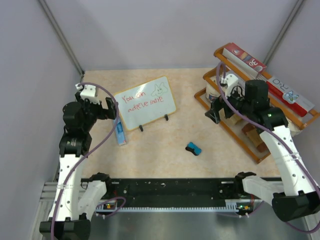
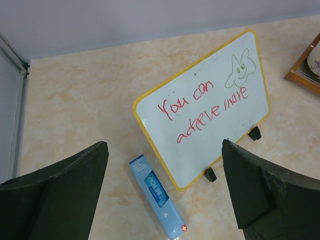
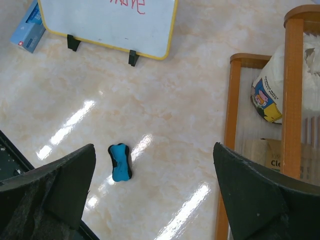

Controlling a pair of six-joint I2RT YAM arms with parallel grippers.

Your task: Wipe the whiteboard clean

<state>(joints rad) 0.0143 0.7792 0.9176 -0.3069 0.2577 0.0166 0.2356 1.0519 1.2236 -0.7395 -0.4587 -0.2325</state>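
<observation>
- The whiteboard is standing upper centre-left on the surface, carrying red writing.
- The left claw is hovering spread, facing it.
- The right claw is hanging spread beside the wooden rack.

A small yellow-framed whiteboard stands tilted on two black feet near the table's far left corner, still bearing red writing and a green star doodle.
</observation>
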